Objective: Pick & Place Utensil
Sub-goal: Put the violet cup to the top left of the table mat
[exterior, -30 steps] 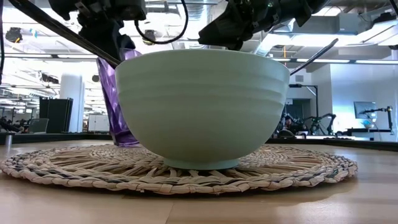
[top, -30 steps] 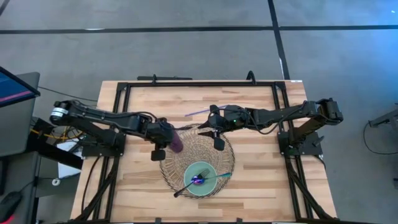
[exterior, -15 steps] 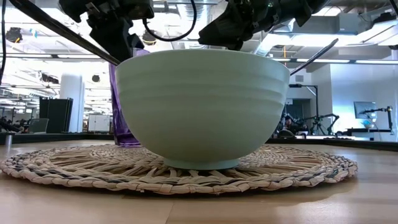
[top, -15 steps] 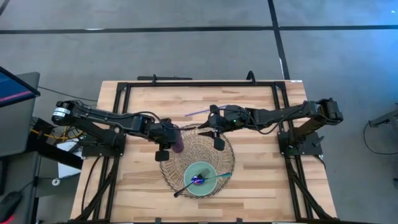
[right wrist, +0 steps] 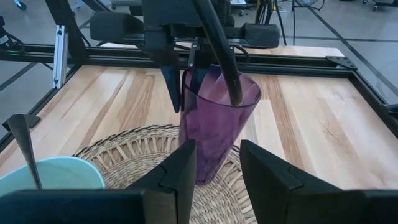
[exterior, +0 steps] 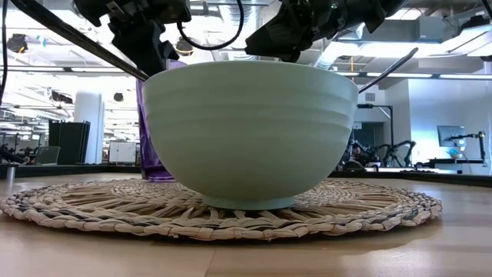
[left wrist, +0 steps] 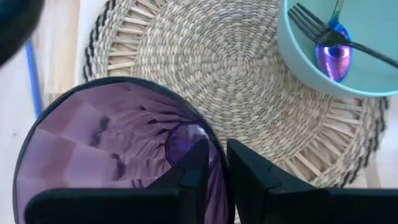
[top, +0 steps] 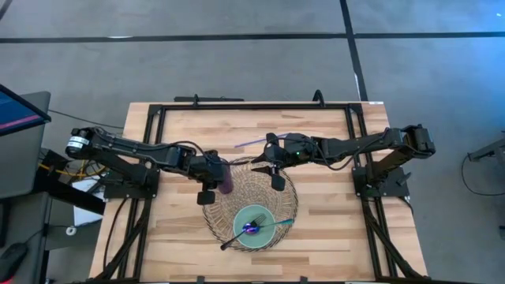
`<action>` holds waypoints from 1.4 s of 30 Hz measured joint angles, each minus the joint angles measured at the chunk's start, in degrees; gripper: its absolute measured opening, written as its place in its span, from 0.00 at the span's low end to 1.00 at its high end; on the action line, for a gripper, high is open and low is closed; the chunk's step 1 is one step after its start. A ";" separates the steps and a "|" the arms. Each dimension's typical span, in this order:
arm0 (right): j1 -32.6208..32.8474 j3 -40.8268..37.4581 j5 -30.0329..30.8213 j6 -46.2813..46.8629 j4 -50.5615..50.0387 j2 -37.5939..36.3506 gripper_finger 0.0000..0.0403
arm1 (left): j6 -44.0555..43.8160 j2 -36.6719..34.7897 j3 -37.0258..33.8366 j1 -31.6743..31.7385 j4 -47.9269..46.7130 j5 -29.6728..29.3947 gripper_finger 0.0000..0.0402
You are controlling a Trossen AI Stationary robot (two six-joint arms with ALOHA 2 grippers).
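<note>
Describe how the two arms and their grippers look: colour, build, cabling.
Both arms are black and slim, jointed in segments. The left arm has a silver cap at its shoulder and loose black cables trailing near its base. The left gripper and right gripper end in flat, dark, blade-like fingers.

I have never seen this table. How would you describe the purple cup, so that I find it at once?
On the light wooden table lies a round woven straw mat. The translucent purple plastic cup stands upright at that mat's far left edge, with the left gripper pinching its rim, one finger inside and one outside. Its neighbour, the pale green bowl, is wide, opaque and holds utensils.
</note>
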 joint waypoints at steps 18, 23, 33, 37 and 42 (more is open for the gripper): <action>-0.01 0.00 0.00 0.00 -0.03 0.00 0.30 | -4.92 -0.04 0.00 0.00 6.80 -0.32 0.14; 0.01 0.00 0.01 0.00 -0.04 0.00 0.30 | -5.08 -0.04 0.00 0.00 7.08 -0.14 0.14; -0.01 0.00 0.00 0.00 -0.03 0.00 0.30 | -4.86 -0.05 -0.02 -1.32 13.00 1.70 0.14; 0.01 0.00 0.00 0.00 -0.05 0.00 0.30 | -4.88 -0.07 -0.02 -1.97 13.01 2.00 0.14; 0.01 0.00 0.00 0.00 -0.13 0.00 0.30 | -6.14 -0.07 0.00 -1.90 13.45 1.66 0.14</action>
